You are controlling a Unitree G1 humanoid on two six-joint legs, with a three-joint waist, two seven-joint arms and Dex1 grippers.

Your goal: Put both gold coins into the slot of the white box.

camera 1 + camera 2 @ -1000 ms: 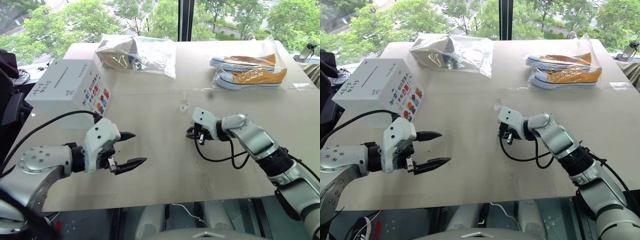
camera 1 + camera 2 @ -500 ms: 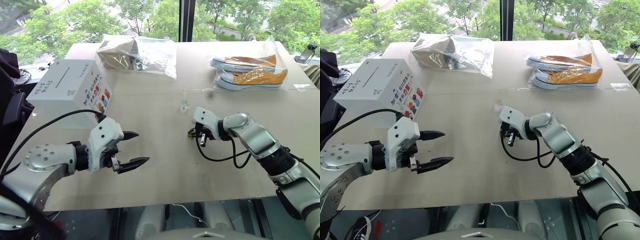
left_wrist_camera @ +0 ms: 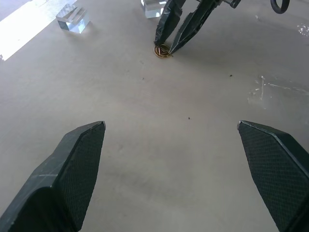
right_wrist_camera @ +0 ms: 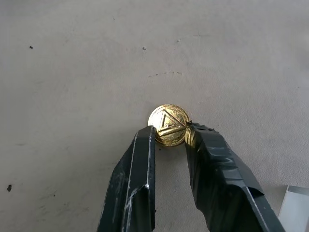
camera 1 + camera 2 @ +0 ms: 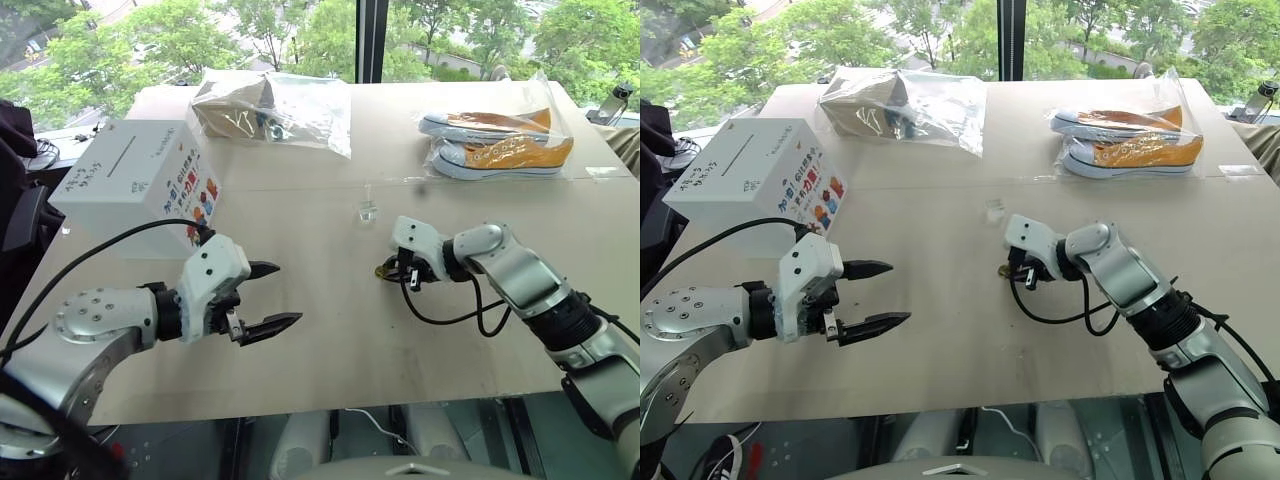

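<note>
A gold coin (image 4: 168, 123) lies on the table (image 5: 330, 330) in the middle. My right gripper (image 4: 170, 133) points down at it, open by a narrow gap, with both fingertips (image 4: 146, 137) touching the coin's near rim. The same coin (image 5: 384, 270) shows beside the right gripper (image 5: 398, 272) in the head view. The white box (image 5: 150, 190) stands at the far left, with its slot (image 5: 122, 158) on top. In front of the box, my left gripper (image 5: 288, 293) hovers wide open, holding nothing. It points toward the coin (image 3: 163, 50).
A small clear holder (image 5: 367, 211) stands just beyond the coin, and another holder (image 3: 72, 18) shows in the left wrist view. A clear bag with a brown item (image 5: 270, 105) and bagged orange shoes (image 5: 500, 140) lie at the back. A black cable (image 5: 450, 315) loops under the right wrist.
My right gripper's fingers have parted a little, and the gold coin now shows on the table at their tips. The left gripper has moved slightly to the right, wide open.
</note>
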